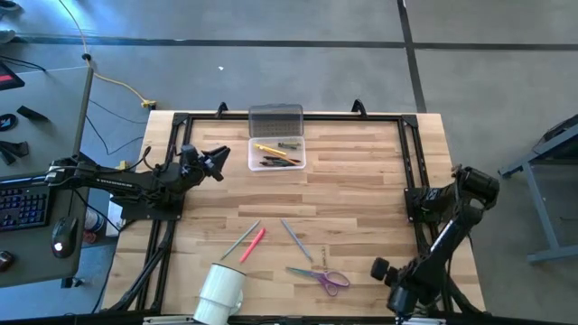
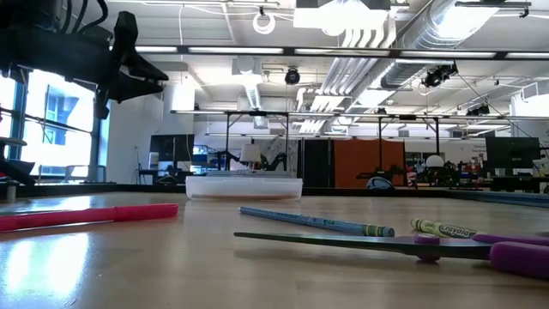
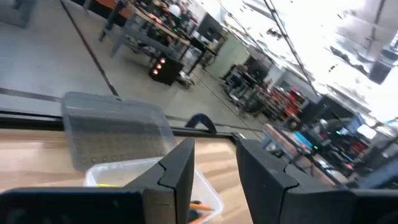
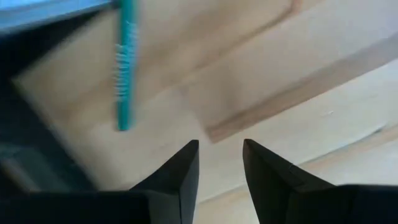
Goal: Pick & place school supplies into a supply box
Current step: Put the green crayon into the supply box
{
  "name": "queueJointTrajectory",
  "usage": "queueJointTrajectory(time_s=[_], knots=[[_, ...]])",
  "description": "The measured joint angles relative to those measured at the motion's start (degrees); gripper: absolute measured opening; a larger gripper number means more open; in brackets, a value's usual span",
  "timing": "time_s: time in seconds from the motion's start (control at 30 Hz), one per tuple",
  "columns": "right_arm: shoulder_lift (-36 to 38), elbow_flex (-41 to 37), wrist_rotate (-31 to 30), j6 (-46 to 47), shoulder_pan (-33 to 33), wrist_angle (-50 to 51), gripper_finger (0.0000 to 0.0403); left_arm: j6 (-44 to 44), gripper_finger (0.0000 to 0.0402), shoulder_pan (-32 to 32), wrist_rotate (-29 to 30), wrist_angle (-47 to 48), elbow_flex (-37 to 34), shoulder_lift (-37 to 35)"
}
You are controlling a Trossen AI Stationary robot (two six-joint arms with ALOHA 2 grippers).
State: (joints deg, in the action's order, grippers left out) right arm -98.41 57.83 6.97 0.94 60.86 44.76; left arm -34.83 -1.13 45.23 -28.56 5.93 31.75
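We see the open box (image 1: 276, 152) at the worktop's (image 1: 361, 181) far edge, pens inside. Nearer than it lie a pink pen (image 1: 252, 244), scissors (image 1: 321, 276) and a white cup (image 1: 220, 291). The left claw (image 1: 219, 162) gapes empty beside the box; the right claw (image 1: 380, 269), also parted, sits to the right of the scissors.

white cup (image 1: 220, 293): lying on its side, bottom left of centre, high view
keyboard (image 1: 23, 206): far left edge
computer mouse (image 1: 62, 236): just below keyboard
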Motion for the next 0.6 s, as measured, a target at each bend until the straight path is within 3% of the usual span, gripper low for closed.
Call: queueJointTrajectory(time_s=[0.1,0.33,0.47,0.6], knots=[[3.56,0.1,-4.19,-2.03,-1.24,6.42,0.0112,0.46,0.0156,0.0,-2.3,-0.11,0.0,0.0],[15.24,0.05,-26.7,2.34,-8.6,15.22,0.0112,11.19,0.0156,0.0,-16.83,-1.3,3.46,0.18],[21.12,-0.49,-40.43,13.65,-15.12,3.52,0.0112,15.37,0.0156,0.0,-26.0,3.87,9.74,3.44],[24.34,-3.87,-49.85,26.89,-21.29,-13.52,0.0112,14.93,0.0156,-0.02,-26.97,19.16,17.04,7.6]])
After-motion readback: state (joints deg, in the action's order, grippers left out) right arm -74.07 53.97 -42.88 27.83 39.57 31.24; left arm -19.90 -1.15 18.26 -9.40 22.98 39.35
